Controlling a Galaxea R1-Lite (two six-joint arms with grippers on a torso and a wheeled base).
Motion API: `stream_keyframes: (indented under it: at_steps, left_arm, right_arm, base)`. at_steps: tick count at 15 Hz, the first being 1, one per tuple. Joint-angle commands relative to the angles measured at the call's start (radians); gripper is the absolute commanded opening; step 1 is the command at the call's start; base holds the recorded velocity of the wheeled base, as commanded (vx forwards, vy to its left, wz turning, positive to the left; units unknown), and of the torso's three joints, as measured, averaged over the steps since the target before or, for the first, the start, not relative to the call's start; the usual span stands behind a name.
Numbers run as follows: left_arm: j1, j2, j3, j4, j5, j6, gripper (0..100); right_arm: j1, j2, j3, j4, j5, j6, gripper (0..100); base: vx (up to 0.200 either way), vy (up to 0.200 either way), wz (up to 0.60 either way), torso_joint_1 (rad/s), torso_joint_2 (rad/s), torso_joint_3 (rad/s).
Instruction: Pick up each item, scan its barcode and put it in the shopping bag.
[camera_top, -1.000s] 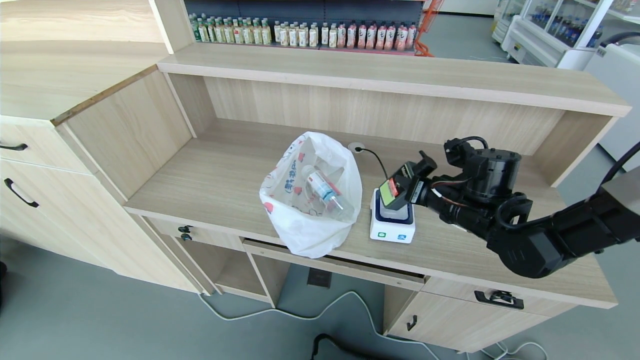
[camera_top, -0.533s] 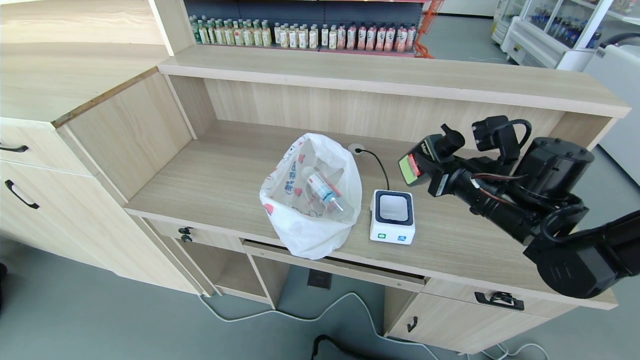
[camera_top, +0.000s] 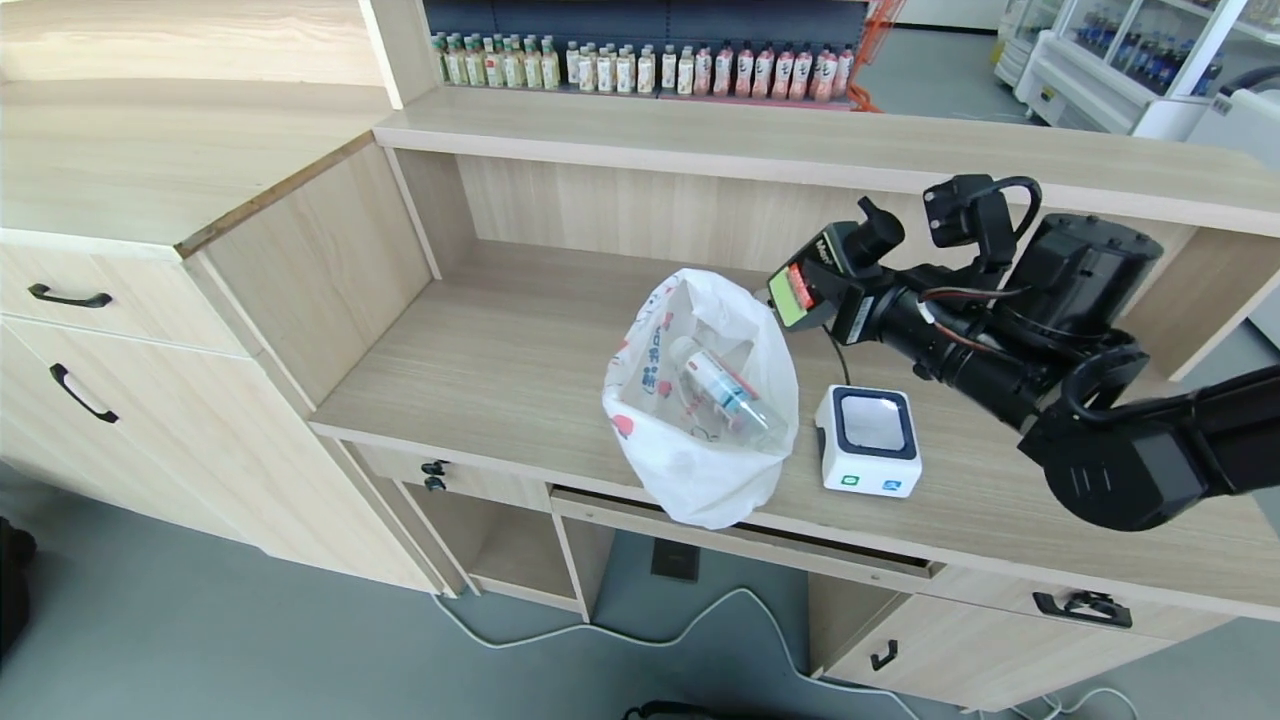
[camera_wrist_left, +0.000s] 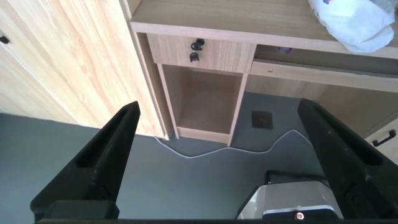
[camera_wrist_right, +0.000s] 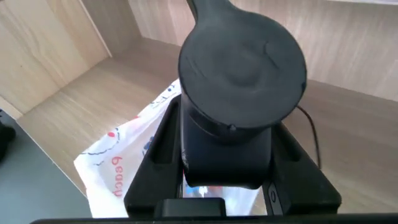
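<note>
My right pincer (camera_top: 828, 288) is closed on the item (camera_top: 797, 294), a small dark pack with a green and red label; its fingers press the pack from both sides. I hold it in the air over the back part of the bench (camera_top: 520, 350), with the label turned toward the left edge. The item hangs just beside the upper rim of the bag (camera_top: 690, 470), on the side nearer the right edge, and touches neither the bag nor the bench.

The white bag stands near the front edge, about midway along it, with its mouth open; a clear bottle (camera_top: 722, 388) with a coloured label lies tilted inside. The scanner (camera_top: 868, 440), a white box with a dark window on top, sits just beside the bag toward the right edge, close to the front edge; it lies below the item and nearer the front. A black cable (camera_top: 838, 358) runs from the scanner toward the back edge.

My left pincer (camera_wrist_left: 219, 109) hangs low in front of the bench, over the grey floor (camera_wrist_left: 205, 180); its two dark fingers (camera_wrist_left: 99, 168) are spread wide with nothing between them.
</note>
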Motion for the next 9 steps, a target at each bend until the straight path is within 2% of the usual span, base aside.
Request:
stream_keyframes:
  at_steps: [1,4,9]
  left_arm:
    - [0.000,0.000,0.000,0.000,0.000,0.002,100]
    - [0.000,0.002,0.000,0.000,0.000,-0.007,100]
    - [0.000,0.002,0.000,0.000,0.000,-0.006,100]
  right_arm:
    - [0.016,0.049,-0.037,0.030,0.024,0.001,0]
    - [0.048,0.106,-0.046,0.048,0.075,0.001,0]
    - [0.104,0.187,-0.034,0.036,0.073,-0.001,0]
  base:
    - [0.000,0.000,0.00,0.000,0.00,0.000]
    - [0.000,0.000,0.00,0.000,0.00,0.000]
    - [0.000,0.000,0.00,0.000,0.00,0.000]
